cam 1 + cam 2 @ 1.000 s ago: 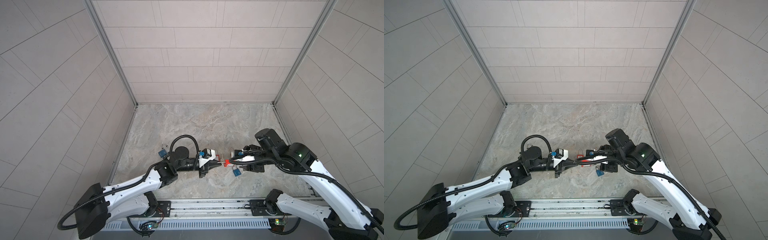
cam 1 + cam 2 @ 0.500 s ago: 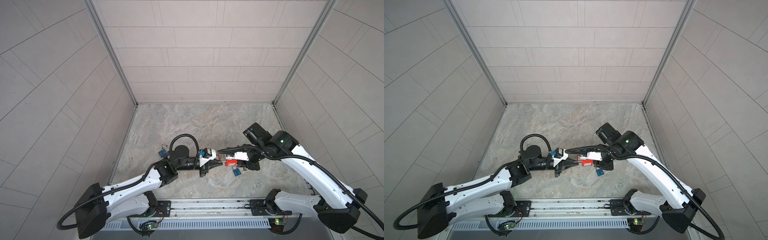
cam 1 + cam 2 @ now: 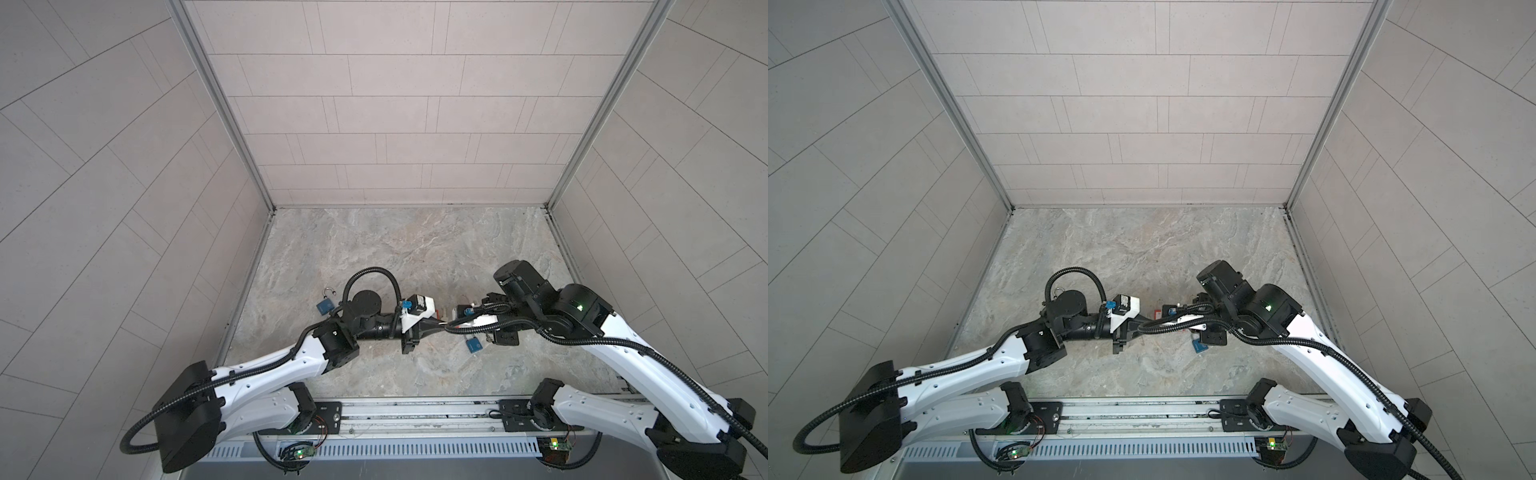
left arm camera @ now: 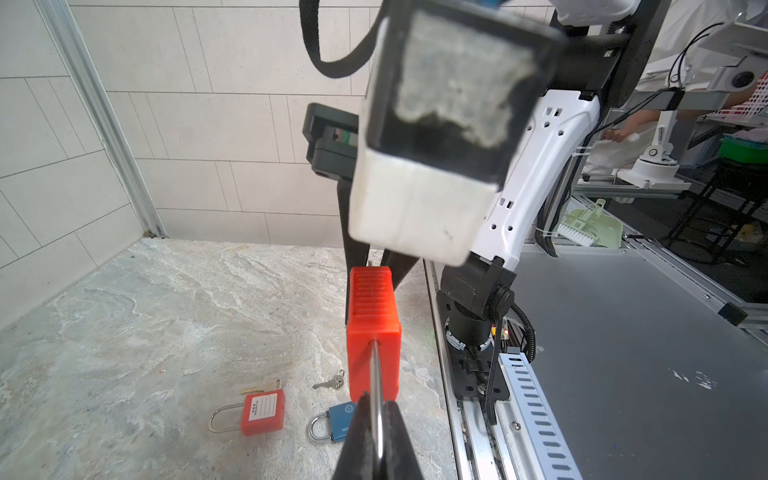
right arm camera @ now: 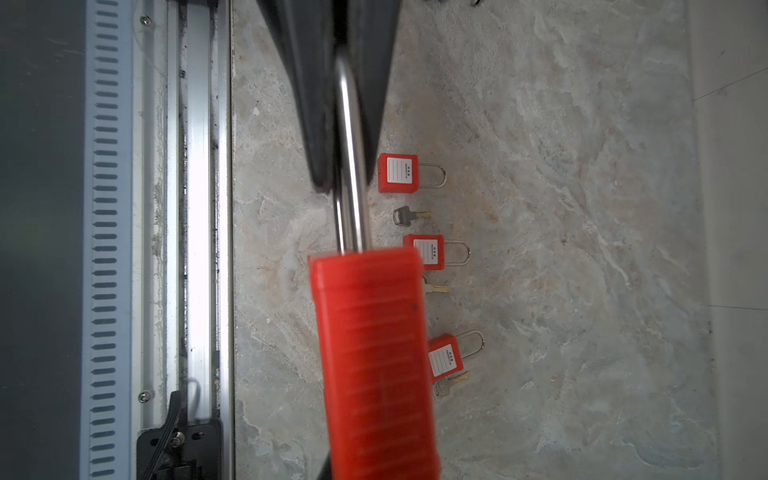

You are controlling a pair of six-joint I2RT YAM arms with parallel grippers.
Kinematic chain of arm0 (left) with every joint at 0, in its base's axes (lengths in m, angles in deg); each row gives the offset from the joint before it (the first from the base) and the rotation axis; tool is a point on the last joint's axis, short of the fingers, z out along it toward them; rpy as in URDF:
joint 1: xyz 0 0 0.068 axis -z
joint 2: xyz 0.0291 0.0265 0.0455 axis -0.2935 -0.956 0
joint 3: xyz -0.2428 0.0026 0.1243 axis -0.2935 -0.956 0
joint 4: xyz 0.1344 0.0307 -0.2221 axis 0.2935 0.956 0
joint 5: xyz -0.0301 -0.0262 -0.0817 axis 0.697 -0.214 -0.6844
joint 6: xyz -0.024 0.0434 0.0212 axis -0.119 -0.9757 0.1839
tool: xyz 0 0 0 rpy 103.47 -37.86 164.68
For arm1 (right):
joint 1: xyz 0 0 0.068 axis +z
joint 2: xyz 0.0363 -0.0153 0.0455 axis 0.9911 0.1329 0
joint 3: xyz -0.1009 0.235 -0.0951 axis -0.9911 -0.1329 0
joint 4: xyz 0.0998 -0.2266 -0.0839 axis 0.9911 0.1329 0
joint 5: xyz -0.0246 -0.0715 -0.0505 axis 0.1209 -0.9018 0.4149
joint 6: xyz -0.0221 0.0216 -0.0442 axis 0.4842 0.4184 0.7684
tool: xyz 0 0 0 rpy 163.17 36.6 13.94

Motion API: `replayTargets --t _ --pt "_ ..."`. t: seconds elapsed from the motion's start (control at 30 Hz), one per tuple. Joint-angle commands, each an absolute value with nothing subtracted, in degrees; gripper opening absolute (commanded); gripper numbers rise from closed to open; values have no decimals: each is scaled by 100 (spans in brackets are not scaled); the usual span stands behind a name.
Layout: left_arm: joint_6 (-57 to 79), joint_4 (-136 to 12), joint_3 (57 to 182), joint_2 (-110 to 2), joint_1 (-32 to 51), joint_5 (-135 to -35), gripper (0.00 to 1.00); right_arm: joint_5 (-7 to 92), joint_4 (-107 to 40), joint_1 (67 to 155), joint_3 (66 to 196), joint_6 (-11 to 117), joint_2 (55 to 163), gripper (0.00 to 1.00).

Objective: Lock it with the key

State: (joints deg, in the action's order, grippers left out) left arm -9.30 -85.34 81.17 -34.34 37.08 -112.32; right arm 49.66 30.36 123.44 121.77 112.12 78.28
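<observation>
Far left on the grey marbled stone desk (image 3: 374, 249), near its left edge: small blue metal-shackled padlock (image 3: 325, 306), flat on the surface, well apart from the rest.

Beneath the left arm, toward the front edge, visible only from the right wrist: row of three red white-labelled padlocks (image 5: 428, 251), all flat, shackles pointing away from the front rail. Between two of them, touching neither: grey-headed key (image 5: 405, 216). More keys beside the others, partly hidden.

Centre, off the desk, over the front-middle: red ribbed plastic padlock (image 4: 374, 328), up in the air between both arms. Gripped by the left tool (image 4: 377, 409), clamped tight on its steel shackle (image 4: 376, 365), body sticking out toward the right arm.

At the body's far end: right tool (image 4: 372, 282), black fingers close in on either side. Can't tell whether gripping or just flanking, with contact hidden behind the red body.

Right of centre, under the right arm near the front edge: lone red white-labelled padlock (image 4: 262, 413) flat on the desk, brass key (image 4: 259, 388) just beside its body. Then loose silver key (image 4: 332, 381). Then second blue padlock (image 3: 473, 344), flat, near the right tool but lower, untouched.
</observation>
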Motion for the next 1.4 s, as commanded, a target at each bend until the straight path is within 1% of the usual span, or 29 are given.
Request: replayTargets --t 0.0,0.13,0.2,0.27,0.33,0.47,0.57,0.73,0.87,0.97,1.07,1.17,1.37 --pt "-829 -8954 8263 -3400 3760 -11336 0 4411 2703 12435 12120 11465 7672 15" --pt "-837 -8924 8255 -3393 3760 -11348 0 4386 2859 12442 12153 11475 7565 23" --pt "-885 -8897 8239 -3378 3760 -11354 0 4384 3025 12438 12250 11466 7579 32" --pt "-931 -8874 8246 -3363 3760 -11362 0 4485 3274 12438 12445 11431 7699 32" --pt "-952 -8841 8259 -3361 3760 -11373 0 4653 3451 12453 12601 11413 7819 29" --pt "-1058 -8656 8315 -3362 3760 -11408 0 4827 3477 12456 12625 11424 7900 18" --pt "-1134 -8539 8316 -3310 3760 -11374 0 4847 3513 12457 12595 11464 7879 3" --pt "-1459 -8066 8361 -3060 3726 -11248 0 4828 3649 12459 12547 11489 7786 0" --pt "-1539 -7741 8452 -2896 3504 -11453 0 4682 3758 12402 12354 11635 7714 0" --pt "-1385 -7934 8348 -2735 3213 -11667 0 4711 3758 12191 12142 11735 7619 0" --pt "-1472 -7644 8376 -2608 3002 -11813 0 4824 3795 11944 12056 11780 7531 0" --pt "-1644 -7274 8439 -2480 2938 -11850 0 4806 3885 11753 12024 11863 7498 0" --pt "-1517 -7099 8474 -2526 2914 -11881 0 4644 3921 11629 11995 11974 7576 0"
